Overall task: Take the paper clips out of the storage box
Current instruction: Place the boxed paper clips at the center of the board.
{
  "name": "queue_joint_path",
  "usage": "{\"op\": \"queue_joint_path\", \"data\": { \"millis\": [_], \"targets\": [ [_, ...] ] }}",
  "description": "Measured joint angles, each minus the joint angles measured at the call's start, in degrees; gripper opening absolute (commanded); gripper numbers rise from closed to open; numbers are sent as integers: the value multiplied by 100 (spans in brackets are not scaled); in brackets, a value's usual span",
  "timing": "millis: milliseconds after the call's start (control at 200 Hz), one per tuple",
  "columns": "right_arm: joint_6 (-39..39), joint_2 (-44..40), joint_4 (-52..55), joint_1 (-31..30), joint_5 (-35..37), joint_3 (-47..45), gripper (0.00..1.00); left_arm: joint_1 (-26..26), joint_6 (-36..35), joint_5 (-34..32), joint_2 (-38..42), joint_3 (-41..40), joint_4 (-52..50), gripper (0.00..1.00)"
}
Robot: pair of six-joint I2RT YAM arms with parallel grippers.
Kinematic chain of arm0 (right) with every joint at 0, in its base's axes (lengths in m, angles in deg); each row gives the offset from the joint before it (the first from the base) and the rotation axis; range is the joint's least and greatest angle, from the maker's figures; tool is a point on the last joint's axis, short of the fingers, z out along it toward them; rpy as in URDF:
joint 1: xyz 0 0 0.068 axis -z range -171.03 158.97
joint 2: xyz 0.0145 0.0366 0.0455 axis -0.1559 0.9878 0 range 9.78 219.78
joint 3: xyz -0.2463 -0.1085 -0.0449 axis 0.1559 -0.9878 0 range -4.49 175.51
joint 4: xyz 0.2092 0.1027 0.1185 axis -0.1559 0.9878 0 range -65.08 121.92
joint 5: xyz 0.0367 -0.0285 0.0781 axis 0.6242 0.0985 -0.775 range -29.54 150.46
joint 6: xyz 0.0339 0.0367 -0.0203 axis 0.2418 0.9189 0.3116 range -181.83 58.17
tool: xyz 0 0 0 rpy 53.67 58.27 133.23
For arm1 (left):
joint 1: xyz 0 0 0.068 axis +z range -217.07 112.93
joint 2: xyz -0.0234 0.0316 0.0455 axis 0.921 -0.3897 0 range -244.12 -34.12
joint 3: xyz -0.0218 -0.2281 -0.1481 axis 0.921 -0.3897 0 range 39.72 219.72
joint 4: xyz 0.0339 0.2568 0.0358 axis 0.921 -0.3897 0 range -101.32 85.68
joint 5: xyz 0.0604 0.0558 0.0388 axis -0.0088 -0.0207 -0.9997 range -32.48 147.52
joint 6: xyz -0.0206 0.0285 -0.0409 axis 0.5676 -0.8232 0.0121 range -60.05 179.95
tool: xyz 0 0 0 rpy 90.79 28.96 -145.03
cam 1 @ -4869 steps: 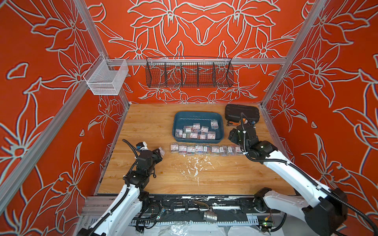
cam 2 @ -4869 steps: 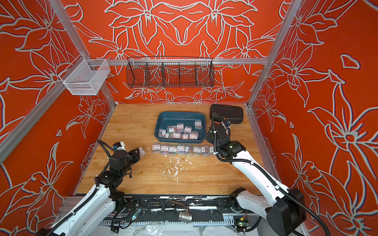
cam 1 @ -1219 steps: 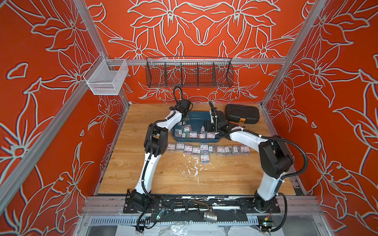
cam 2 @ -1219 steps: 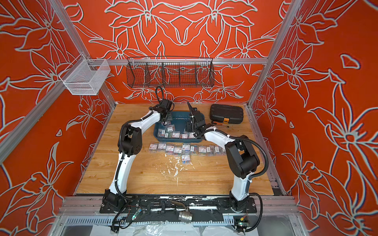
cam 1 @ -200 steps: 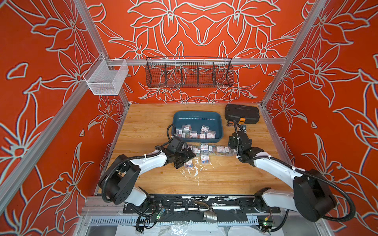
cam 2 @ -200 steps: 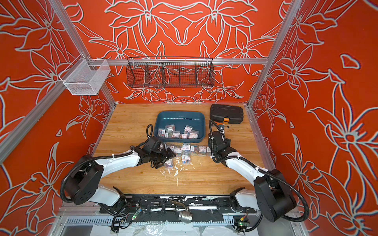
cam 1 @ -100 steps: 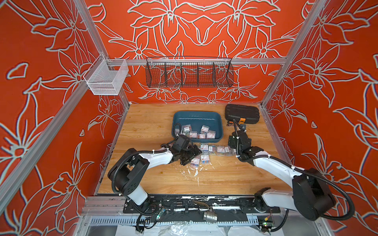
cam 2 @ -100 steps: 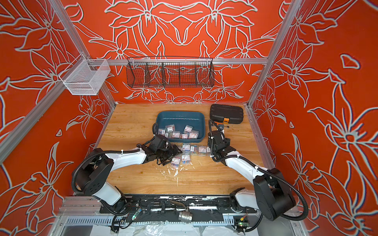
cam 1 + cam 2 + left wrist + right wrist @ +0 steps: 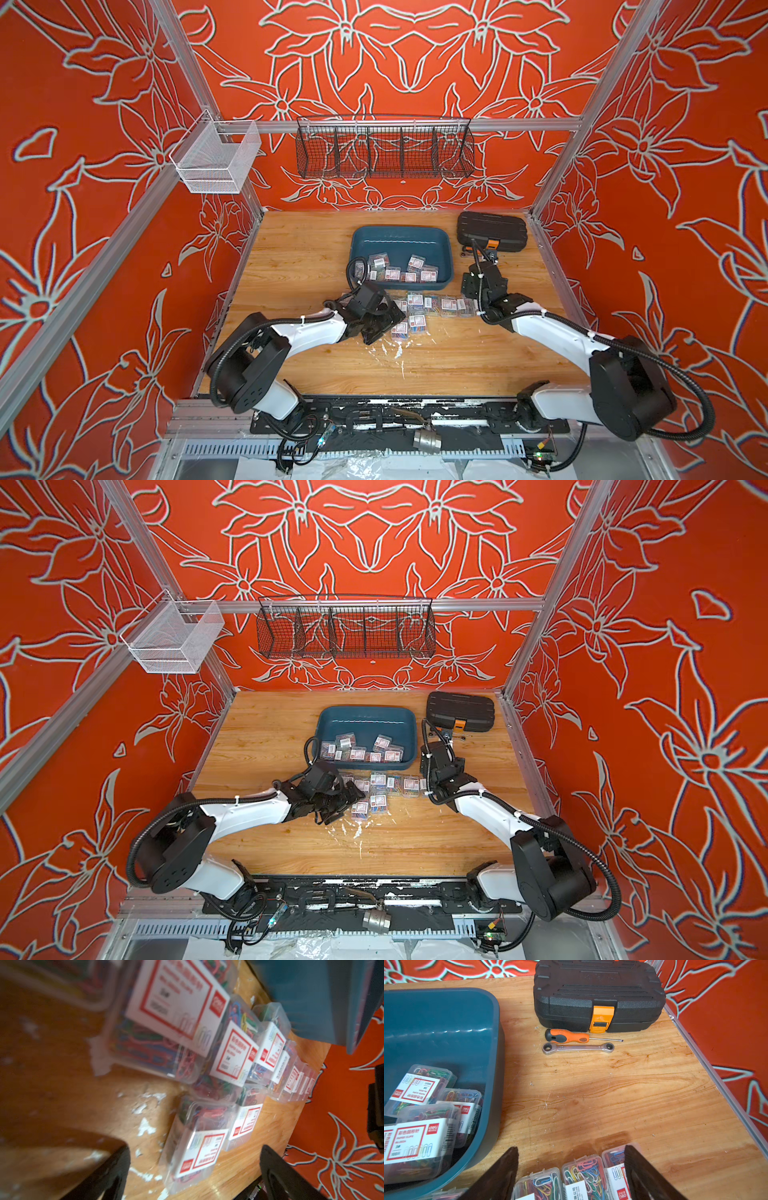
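Observation:
The storage box (image 9: 401, 243) (image 9: 365, 721) (image 9: 446, 1022) stands at the back middle of the table, with several boxes of paper clips (image 9: 409, 272) (image 9: 419, 1088) along its near wall. More paper clips (image 9: 440, 305) (image 9: 390, 785) lie in a row on the wood in front of it, with a few (image 9: 409, 328) nearer still. My left gripper (image 9: 384, 328) (image 9: 194, 1151) is open and low at the row's left end. One clip box (image 9: 199, 1153) lies on the table between its spread fingers, untouched. My right gripper (image 9: 471, 286) (image 9: 571, 1147) is open over the row's right end (image 9: 581, 1176).
A black case with an orange latch (image 9: 598, 995) sits at the back right, with a screwdriver (image 9: 566, 1035) and a wrench (image 9: 578, 1047) in front of it. A black wire basket (image 9: 384, 151) and a white mesh basket (image 9: 214, 160) hang on the walls. White flecks (image 9: 390, 353) mark the wood.
My left arm has swung right along the front of the row, jaws open throughout. The nearest clip box now lies a little further right. The right arm has hardly moved.

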Motion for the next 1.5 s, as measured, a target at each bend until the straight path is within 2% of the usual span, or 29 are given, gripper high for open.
{"op": "queue_joint_path", "data": {
  "millis": [260, 435, 706, 1086, 1286, 1401, 1501],
  "targets": [
    [4, 0, 42, 0, -37, 4, 80, -354, 247, -66, 354, -431, 332, 96],
    [105, -87, 118, 0, -531, 9, 78, -643, 413, -28, 354, -496, 568, 96],
    [258, -420, 85, 0, -1259, 9, 75, -654, 450, -42, 278, -503, 844, 96],
    [426, -245, 118, -15, -2006, 144, 70, -654, 450, 68, -232, -216, 1204, 96],
    [605, -50, 415, -131, -2190, 658, 68, -654, 385, -109, -24, -140, 636, 96],
    [748, 175, 710, -315, -2218, 1213, 66, -654, 205, -461, 686, -85, -177, 98],
    [822, 590, 1086, -518, -2173, 1934, 63, -656, -120, -999, 1399, 348, -1078, 100]
  ]
}}
